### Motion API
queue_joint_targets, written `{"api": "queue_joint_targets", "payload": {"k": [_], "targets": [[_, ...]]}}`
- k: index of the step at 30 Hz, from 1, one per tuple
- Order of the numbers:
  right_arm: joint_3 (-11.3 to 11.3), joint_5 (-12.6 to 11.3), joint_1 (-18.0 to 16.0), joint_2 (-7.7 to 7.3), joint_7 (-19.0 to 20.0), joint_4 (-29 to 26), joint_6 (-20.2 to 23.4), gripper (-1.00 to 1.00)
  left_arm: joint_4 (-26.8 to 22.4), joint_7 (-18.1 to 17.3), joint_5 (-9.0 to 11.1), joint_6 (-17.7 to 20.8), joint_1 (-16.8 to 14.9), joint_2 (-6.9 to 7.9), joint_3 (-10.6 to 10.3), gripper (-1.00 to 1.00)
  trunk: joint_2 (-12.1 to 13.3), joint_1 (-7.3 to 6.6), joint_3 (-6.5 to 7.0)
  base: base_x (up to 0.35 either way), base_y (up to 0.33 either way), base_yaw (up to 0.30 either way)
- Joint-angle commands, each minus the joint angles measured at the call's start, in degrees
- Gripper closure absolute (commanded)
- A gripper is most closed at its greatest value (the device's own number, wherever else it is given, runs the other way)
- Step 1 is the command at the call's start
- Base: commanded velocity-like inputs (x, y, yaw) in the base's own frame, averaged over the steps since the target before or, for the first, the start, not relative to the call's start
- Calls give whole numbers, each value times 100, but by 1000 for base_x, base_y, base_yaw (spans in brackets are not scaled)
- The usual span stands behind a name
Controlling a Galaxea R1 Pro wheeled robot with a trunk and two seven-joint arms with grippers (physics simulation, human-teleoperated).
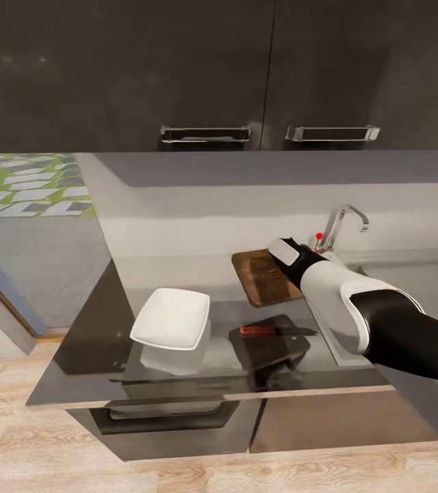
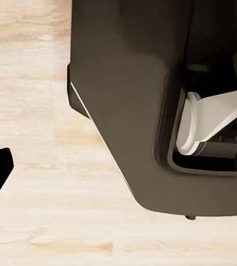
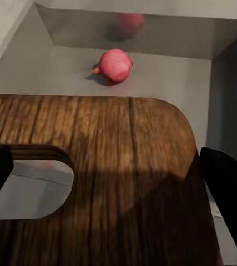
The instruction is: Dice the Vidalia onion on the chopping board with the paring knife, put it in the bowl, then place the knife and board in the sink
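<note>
One chopping board (image 1: 265, 279), one paring knife (image 1: 268, 331), one bowl (image 1: 171, 318) and one Vidalia onion (image 3: 115, 65) were what we counted among the task's things. On the wall cabinets above we counted two metal handles (image 1: 205, 133), side by side, and at the sink (image 1: 390, 274) one chrome tap (image 1: 342, 222) with one red knob (image 1: 319, 236).

Seen from the head, the bowl sat on the dark countertop (image 1: 89, 349) at about 9 o'clock from the knife, apart from it, and its inside showed plain glossy white. The knife lay flat on the worktop with its red handle toward the bowl and its blade toward the sink. The board lay at 12 o'clock from the knife, by the sink's near edge, and the tap rose at roughly 2 o'clock from the board.

The sink held the onion, a single pinkish bulb resting on the steel basin floor, with its blurred reflection on the basin wall behind it. From the right wrist we saw it past the board's rounded corner.

The right gripper (image 3: 107, 166) hung close over the board near the slot hole, its two dark fingers (image 3: 229, 199) gripping the board. The left gripper (image 2: 124, 160) was spread, hanging over the pale wooden floor (image 2: 35, 111) beside the robot's dark base (image 2: 124, 111)
</note>
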Motion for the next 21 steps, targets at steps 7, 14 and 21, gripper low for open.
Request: {"api": "queue_joint_targets", "payload": {"k": [7,14,21], "targets": [[52,-87,177,-30,-1,28,-51,100,-7,-8,47,-11,2,-1,-1,-100,-11,5,-10,169,129,0],[49,-89,298,-69,0,29,-125,100,-7,-9,47,-11,2,-1,-3,-100,-11,5,-10,57,44,0],[43,-89,460,-76,-10,29,-327,100,-7,-10,47,-11,2,-1,-2,-100,-11,5,-10,6,31,0]]}}
